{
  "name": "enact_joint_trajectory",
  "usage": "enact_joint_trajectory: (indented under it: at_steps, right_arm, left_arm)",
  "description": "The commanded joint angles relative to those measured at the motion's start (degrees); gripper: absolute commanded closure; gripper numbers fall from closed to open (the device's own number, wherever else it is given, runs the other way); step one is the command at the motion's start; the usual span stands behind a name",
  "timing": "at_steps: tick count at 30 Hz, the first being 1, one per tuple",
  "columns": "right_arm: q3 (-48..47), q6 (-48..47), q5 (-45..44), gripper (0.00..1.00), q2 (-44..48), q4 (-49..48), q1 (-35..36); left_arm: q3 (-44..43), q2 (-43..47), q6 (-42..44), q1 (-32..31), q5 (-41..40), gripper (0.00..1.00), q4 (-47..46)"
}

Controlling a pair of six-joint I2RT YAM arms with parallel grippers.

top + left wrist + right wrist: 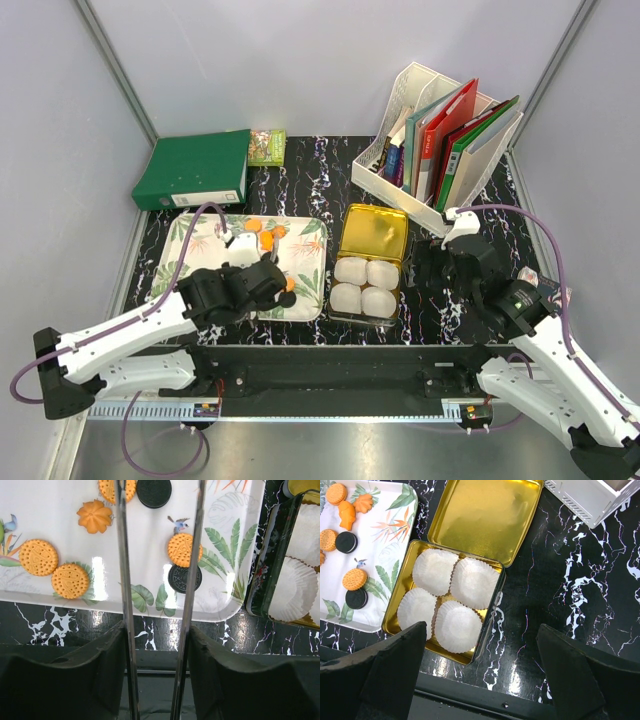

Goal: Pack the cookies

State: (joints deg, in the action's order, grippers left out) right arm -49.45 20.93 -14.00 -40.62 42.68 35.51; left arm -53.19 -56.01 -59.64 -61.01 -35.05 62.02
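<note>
The cookies are mostly small round discs, orange ones [39, 557] and black ones [185, 578], lying on a white leaf-patterned tray [310, 250]. My left gripper [156, 630] hovers over the tray's near edge, its fingers pressed on a pair of metal tongs [125, 590]. The tong blades stand apart and run out of the top of the frame, with no cookie caught between them. An open gold tin [454, 656] holds several empty white paper cups [472, 582]. My right gripper [480, 645] hangs open just right of the tin, holding nothing.
The tin's gold lid [373, 233] lies hinged open behind it. A white file rack with folders [440, 140] stands at the back right, a green binder [195, 170] at the back left with a small packet [266, 147] beside it. Grey walls enclose the table.
</note>
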Motion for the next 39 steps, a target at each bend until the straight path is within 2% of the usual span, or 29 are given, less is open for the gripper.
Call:
enact_joint_trajectory:
  at_steps: [1,8,13,17,19,21,23,27,33,39]
  right_arm:
    - [-0.4,-0.1,0.3,0.0,0.1,-2.2,-0.2]
    - [-0.2,-0.1,0.4,0.0,0.5,-2.2,-0.3]
    - [-0.1,0.0,0.2,0.0,0.5,-2.2,-0.2]
    - [-0.1,0.1,-0.1,0.0,0.8,-2.2,-0.2]
    - [-0.1,0.2,-0.1,0.0,0.9,-2.2,-0.3]
    - [0.0,0.2,-0.2,0.0,0.9,-2.2,-0.2]
    - [0.0,0.2,-0.2,0.0,1.1,-2.2,-0.2]
    - [0.0,0.2,-0.3,0.0,1.1,-2.2,-0.2]
    - [0.1,0.3,-0.3,0.0,0.8,-2.3,-0.2]
    - [0.1,0.3,-0.6,0.0,0.9,-2.2,-0.1]
  left_arm:
    - [1.0,2.1,-2.0,0.2,-2.8,0.52,-0.4]
    - [1.3,1.6,-1.4,0.3,-0.6,0.55,-1.0]
    - [1.2,1.4,0.0,0.3,0.5,0.48,-1.4]
    - [1.0,1.9,1.4,0.3,1.1,0.46,-1.9]
    - [0.9,1.9,2.0,0.3,1.3,0.48,-2.3]
    - [0.8,1.7,2.2,0.3,1.6,0.61,-2.3]
    - [1.0,1.3,2.3,0.4,2.1,0.63,-2.6]
    - [1.7,-0.2,2.0,0.5,2.6,0.48,-2.7]
    - [3.0,-2.7,2.4,1.0,3.1,0.4,-4.4]
    - [3.4,-5.8,3.0,1.9,3.8,0.39,-6.6]
